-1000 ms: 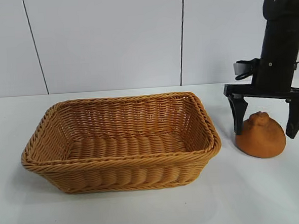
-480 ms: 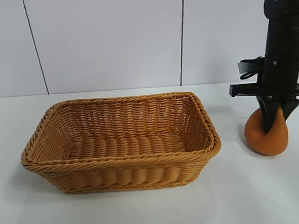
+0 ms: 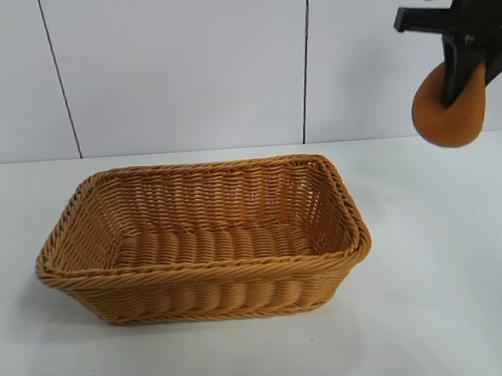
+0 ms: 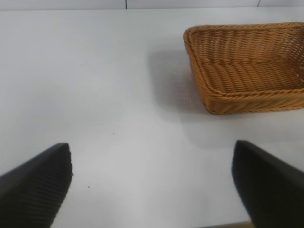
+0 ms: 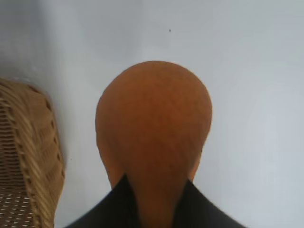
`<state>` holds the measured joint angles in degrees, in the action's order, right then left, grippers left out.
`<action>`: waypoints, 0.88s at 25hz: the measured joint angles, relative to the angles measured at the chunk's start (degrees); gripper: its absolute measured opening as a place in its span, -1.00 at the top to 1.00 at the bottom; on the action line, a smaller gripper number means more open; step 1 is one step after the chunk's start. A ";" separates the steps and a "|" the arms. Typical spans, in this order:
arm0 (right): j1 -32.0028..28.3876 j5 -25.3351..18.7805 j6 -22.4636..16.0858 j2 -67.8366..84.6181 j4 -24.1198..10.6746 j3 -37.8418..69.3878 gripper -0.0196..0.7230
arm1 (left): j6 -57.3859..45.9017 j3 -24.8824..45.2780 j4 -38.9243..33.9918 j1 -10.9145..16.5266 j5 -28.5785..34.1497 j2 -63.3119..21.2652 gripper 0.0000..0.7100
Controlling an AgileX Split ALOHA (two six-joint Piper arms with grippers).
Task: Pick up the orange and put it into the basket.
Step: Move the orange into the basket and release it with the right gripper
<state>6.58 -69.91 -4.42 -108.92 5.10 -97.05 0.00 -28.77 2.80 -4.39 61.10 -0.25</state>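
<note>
The orange [image 3: 447, 112] is held in the air by the right gripper [image 3: 464, 77], whose black fingers [image 3: 457, 75] are closed tightly on its upper part, so that the fruit is squeezed narrow there and bulges round below. In the exterior view it hangs high at the right edge, well above the white table [image 3: 429, 313] and up and to the right of the basket [image 3: 205, 267], clear of the rim. A second ago the orange was sitting on the table beside the basket with the fingers spread on either side of it; since then it has been pinched and raised. In the right wrist view the orange [image 5: 154, 128] is seen pinched between the two dark fingertips [image 5: 204, 209], with the table far beneath it and a corner of the basket [image 5: 33, 156] off to one side. The basket stands upright near the middle of the table, and nothing is seen inside it. In the left wrist view the left gripper [image 4: 152, 185] is seen with its fingers [image 4: 35, 183] set wide apart and nothing between them, over bare table, with the basket [image 4: 247, 90] well ahead of it.
</note>
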 joint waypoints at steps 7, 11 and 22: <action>5.24 0.00 0.86 1.04 1.70 -0.14 0.83 | 0.00 0.00 0.00 0.00 0.00 0.00 -0.83; 13.03 1.18 0.86 1.04 2.59 -0.14 0.83 | 0.00 0.00 0.00 0.00 0.00 0.00 -0.83; 29.49 7.75 -1.54 -3.00 3.38 -0.14 0.83 | 0.00 0.00 0.05 0.00 -0.09 0.00 -0.83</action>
<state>36.07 -62.16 -5.96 -111.93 8.48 -97.19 0.00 -28.77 2.85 -4.39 61.01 -0.25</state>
